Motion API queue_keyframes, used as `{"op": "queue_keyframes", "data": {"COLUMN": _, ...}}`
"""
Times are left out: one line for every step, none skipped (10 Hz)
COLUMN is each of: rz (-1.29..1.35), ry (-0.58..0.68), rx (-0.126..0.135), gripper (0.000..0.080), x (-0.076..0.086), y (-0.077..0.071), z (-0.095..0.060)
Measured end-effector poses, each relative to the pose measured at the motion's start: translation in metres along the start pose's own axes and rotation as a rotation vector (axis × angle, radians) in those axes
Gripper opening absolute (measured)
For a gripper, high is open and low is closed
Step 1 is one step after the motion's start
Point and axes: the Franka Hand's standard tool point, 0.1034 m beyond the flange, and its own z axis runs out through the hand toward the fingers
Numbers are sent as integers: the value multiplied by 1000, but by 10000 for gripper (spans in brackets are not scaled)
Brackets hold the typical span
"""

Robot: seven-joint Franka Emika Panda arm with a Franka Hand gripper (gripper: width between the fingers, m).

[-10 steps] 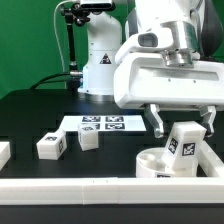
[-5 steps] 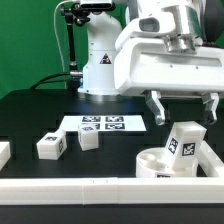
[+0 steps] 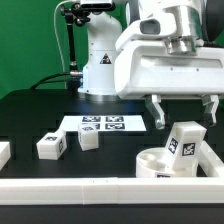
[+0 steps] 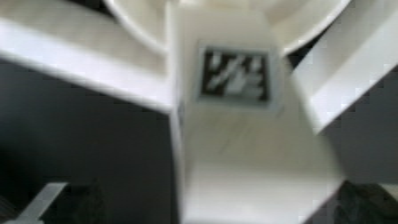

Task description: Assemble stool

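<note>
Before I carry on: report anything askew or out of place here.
One leg stands tilted in the seat, leaning toward the exterior view's right rather than upright. The open claw hangs above it, apart. Nothing else stands out.

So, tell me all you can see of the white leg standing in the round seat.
The leg is a white rectangular block, plastic by its look, with a square black-and-white marker tag on its side. It stands in the round seat, leaning slightly, its lower end touching the seat. The open gripper hangs above it, apart.
</note>
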Motion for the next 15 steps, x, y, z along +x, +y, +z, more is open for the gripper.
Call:
{"op": "queue_keyframes", "data": {"rz": 7, "ry": -73, "rx": 31, "gripper": 649, "x": 5, "y": -2, "z": -3}}
{"op": "queue_keyframes", "data": {"rz": 8, "ry": -125, "rx": 53, "gripper": 649, "x": 6, "y": -5, "z": -3}}
{"op": "queue_keyframes", "data": {"rz": 26, "ry": -226, "rx": 89, "gripper": 649, "x": 0, "y": -11, "z": -4}}
{"op": "queue_keyframes", "data": {"rz": 28, "ry": -302, "rx": 118, "gripper": 649, "x": -1, "y": -15, "z": -6}}
{"op": "queue_keyframes", "data": {"rz": 27, "ry": -336, "rx": 132, "gripper": 649, "x": 1, "y": -18, "z": -6}}
{"op": "queue_keyframes", "data": {"rz": 19, "ry": -382, "rx": 142, "gripper": 649, "x": -2, "y": -20, "z": -6}}
{"op": "queue_keyframes", "data": {"rz": 14, "ry": -379, "rx": 139, "gripper": 649, "x": -2, "y": -16, "z": -4}}
{"op": "queue_keyframes", "data": {"rz": 6, "ry": -364, "rx": 135, "gripper": 649, "x": -3, "y": -11, "z": -3}}
{"op": "queue_keyframes", "data": {"rz": -8, "ry": -353, "rx": 131, "gripper": 649, "x": -2, "y": -8, "z": -2}}
{"op": "queue_keyframes", "data": {"rz": -12, "ry": -345, "rx": 128, "gripper": 649, "x": -2, "y": -8, "z": -1}}
{"op": "queue_keyframes", "data": {"rz": -12, "ry": -345, "rx": 128, "gripper": 649, "x": -2, "y": -8, "z": -1}}
{"op": "queue_keyframes", "data": {"rz": -58, "ry": -343, "rx": 133, "gripper": 649, "x": -2, "y": -7, "z": -1}}
{"op": "queue_keyframes", "data": {"rz": -146, "ry": -338, "rx": 144, "gripper": 649, "x": -2, "y": -6, "z": -1}}
{"op": "queue_keyframes", "data": {"rz": -213, "ry": -333, "rx": 153, "gripper": 649, "x": -3, "y": -4, "z": 0}}
{"op": "queue_keyframes", "data": {"rz": -309, "ry": -328, "rx": 166, "gripper": 649, "x": -3, "y": -3, "z": 0}}
